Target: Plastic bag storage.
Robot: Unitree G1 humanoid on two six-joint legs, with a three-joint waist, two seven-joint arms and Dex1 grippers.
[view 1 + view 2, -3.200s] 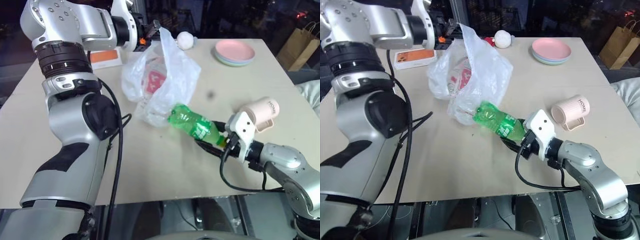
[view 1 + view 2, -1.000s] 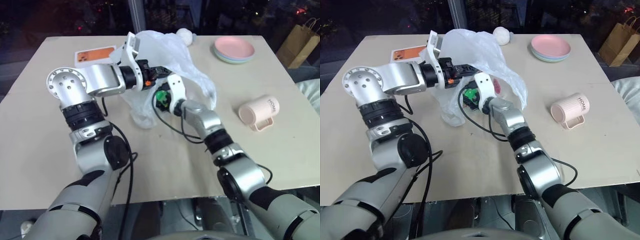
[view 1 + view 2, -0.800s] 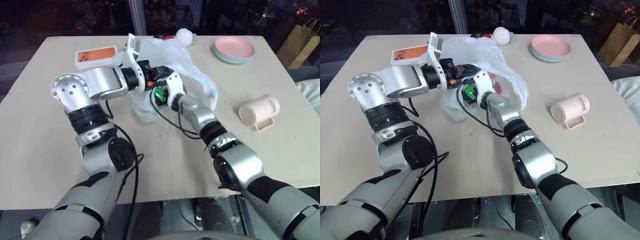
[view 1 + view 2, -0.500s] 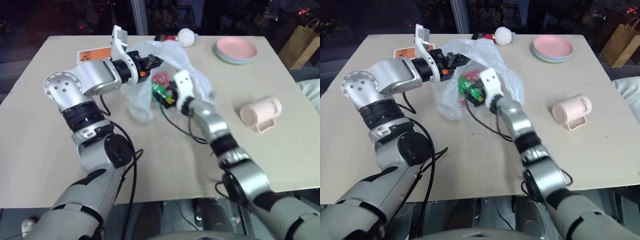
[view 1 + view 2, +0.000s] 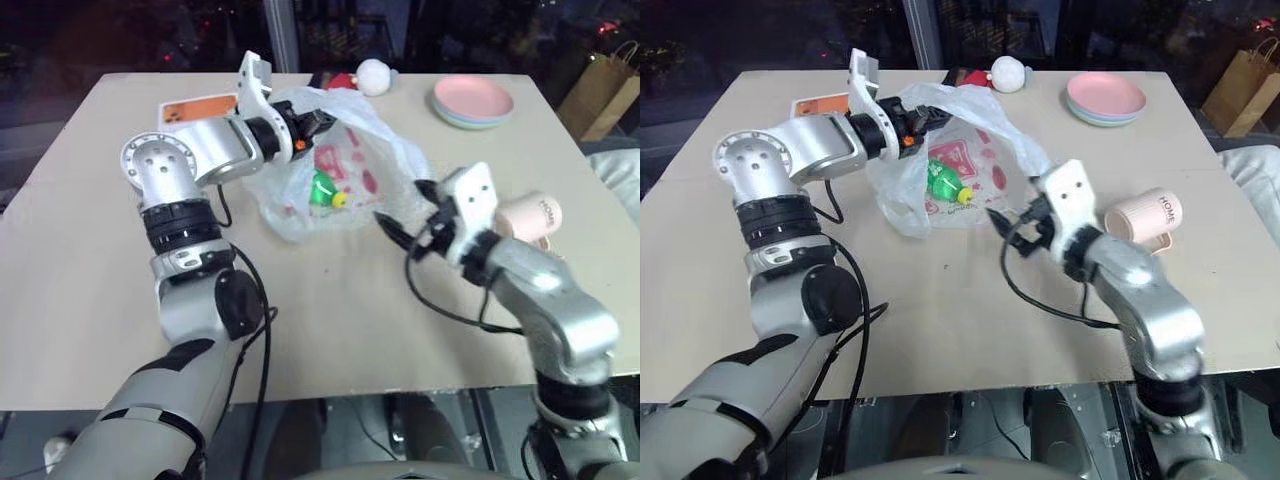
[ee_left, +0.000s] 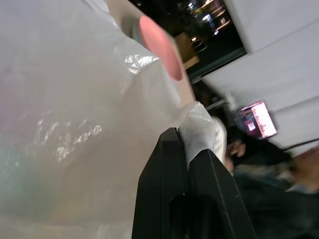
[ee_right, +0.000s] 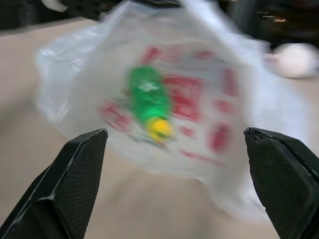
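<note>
we see the plastic bag [image 5: 970,170] on the beige table, toward its far middle. it is thin, crinkly and translucent white, printed with red-pink marks across its side. it lies slumped and spread wide on the tabletop, its upper edge drawn up into a bunched peak on the left side. through the open mouth a green bottle with a yellow cap shows, lying on its side inside the bag, cap end pointing toward the near edge of the table.
</note>
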